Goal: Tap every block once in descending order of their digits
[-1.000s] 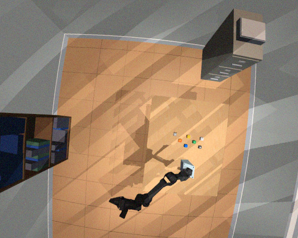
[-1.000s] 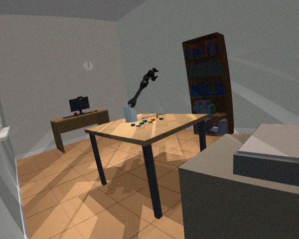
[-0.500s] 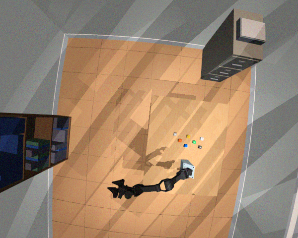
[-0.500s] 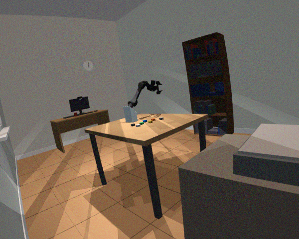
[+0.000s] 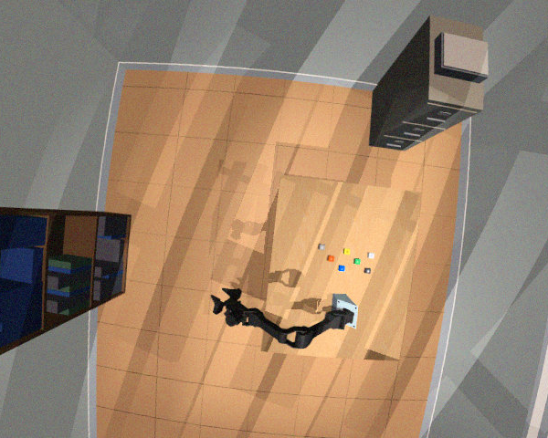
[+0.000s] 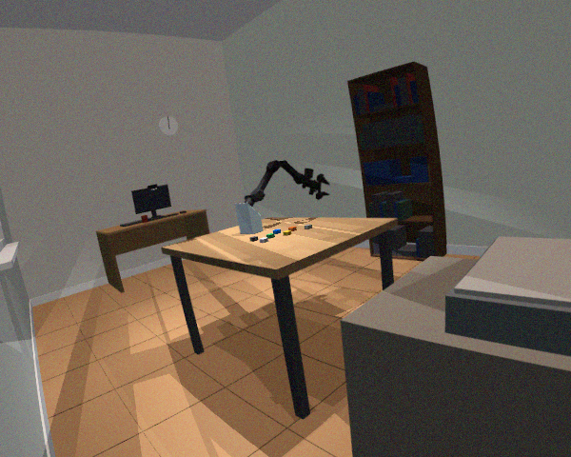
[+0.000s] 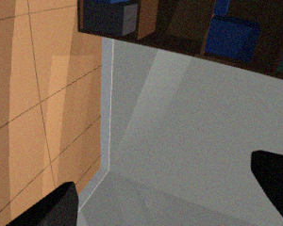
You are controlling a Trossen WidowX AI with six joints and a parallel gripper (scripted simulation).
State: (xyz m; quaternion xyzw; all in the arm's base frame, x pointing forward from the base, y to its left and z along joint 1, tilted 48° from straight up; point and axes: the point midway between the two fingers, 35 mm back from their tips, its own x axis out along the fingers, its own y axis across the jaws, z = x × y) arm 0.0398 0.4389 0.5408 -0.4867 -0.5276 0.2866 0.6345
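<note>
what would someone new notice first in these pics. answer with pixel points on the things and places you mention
The long black jointed arm catches the eye first, reaching past the table's edge from its pale blue base block (image 5: pixel 340 298) (image 6: pixel 248 219), its black two-fingered pincer (image 5: pixel 224 298) (image 6: pixel 324 187) open and empty. Next come seven small coloured blocks scattered on the pale wooden table (image 5: pixel 307 203) (image 6: pixel 324 241), then the tall dark-brown wooden bookshelf (image 5: pixel 128 255) (image 6: pixel 436 162) against the wall.

We are failing to read digits on the blocks (image 5: pixel 331 258) (image 6: pixel 292 228), too small in the top and exterior views. In the wrist view, we are seeing the picture's edges cutting off both fingers and the bookcase (image 7: pixel 176 49).
</note>
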